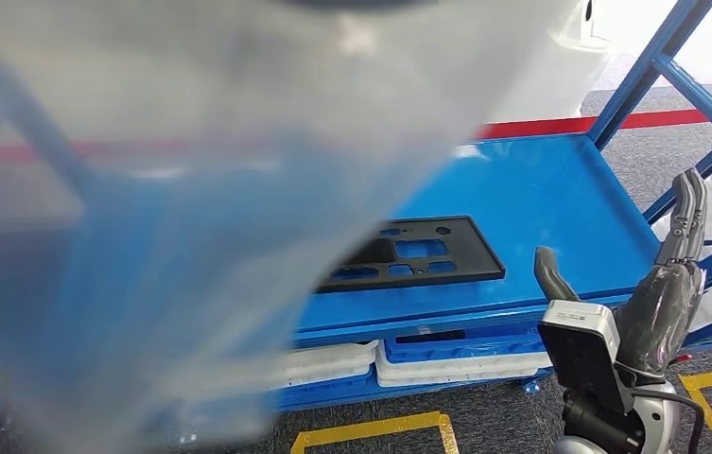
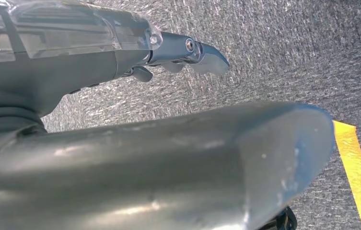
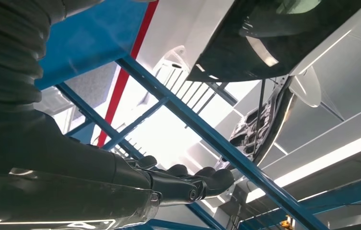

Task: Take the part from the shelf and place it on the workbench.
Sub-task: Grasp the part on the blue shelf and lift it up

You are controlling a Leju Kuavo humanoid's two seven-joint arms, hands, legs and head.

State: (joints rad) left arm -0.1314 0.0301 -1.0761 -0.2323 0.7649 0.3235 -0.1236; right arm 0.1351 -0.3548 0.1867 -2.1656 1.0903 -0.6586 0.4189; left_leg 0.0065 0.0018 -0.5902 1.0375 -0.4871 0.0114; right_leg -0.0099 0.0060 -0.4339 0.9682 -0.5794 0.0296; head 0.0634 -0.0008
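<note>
A flat black part (image 1: 418, 253) with several cut-outs lies on the blue shelf (image 1: 541, 189), near its front edge. A blurred pale shape close to the camera hides the part's left end. My right hand (image 1: 664, 293) is raised to the right of the part and apart from it, over the shelf's front right corner. Its fingers (image 3: 183, 184) are stretched out and hold nothing. My left hand (image 2: 168, 163) hangs above grey carpet, its thumb and one finger (image 2: 188, 50) apart, with nothing in it.
The blurred translucent shape (image 1: 163, 227) covers the left half of the head view. Blue slanted struts (image 1: 645, 76) stand at the shelf's right end, close to my right hand. White trays (image 1: 446, 359) sit under the shelf. Yellow tape (image 1: 371, 430) marks the carpet.
</note>
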